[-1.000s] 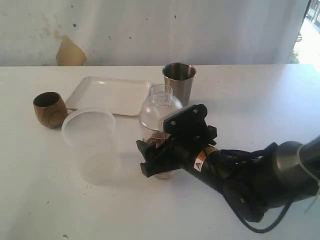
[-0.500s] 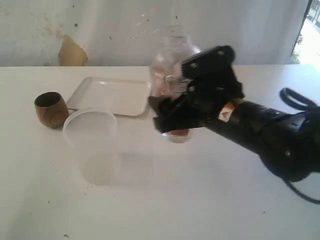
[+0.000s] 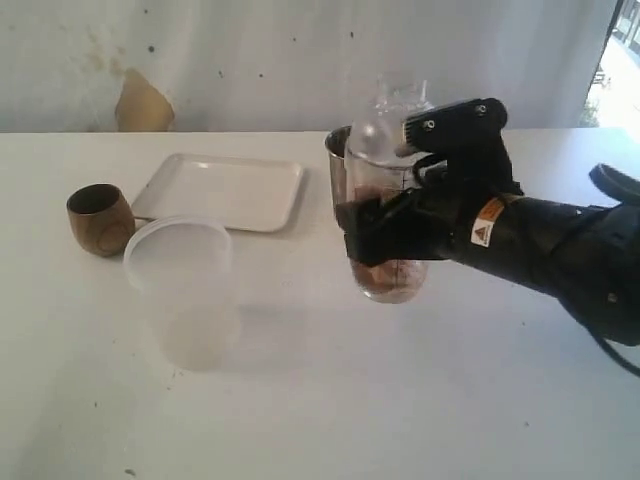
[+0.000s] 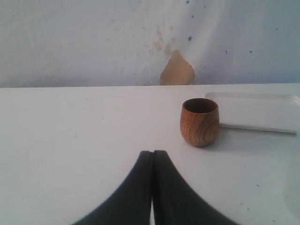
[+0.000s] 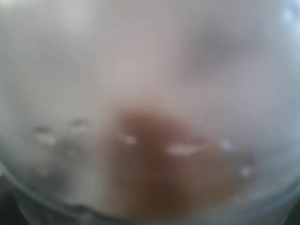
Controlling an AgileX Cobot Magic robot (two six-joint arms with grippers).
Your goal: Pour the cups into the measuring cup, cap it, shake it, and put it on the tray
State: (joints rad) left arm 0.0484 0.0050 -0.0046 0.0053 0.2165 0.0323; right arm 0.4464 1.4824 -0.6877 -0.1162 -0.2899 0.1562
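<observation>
My right gripper (image 3: pixel 386 233) is shut on the measuring cup (image 3: pixel 391 277), a clear cylinder held upright above the table with brown contents in its foot and a clear domed cap (image 3: pixel 392 112) on top. The right wrist view shows only its blurred wall and the brown contents (image 5: pixel 154 159). The steel tumbler (image 3: pixel 337 158) stands just behind it, mostly hidden. The wooden cup (image 3: pixel 100 218) (image 4: pixel 199 121) sits upright at the left, beside the white tray (image 3: pixel 225 190) (image 4: pixel 255 112). My left gripper (image 4: pixel 153 154) is shut and empty, well above the table short of the wooden cup.
A wide milky translucent tub (image 3: pixel 180 285) stands in front of the tray, left of the held cup. A stained white wall runs along the table's far edge. The right arm's dark body (image 3: pixel 560 255) reaches in from the right.
The right gripper has lifted the capped measuring cup off the table and swung it up and to the right, then slightly down. Left gripper, wooden cup, tray and tub stay put.
</observation>
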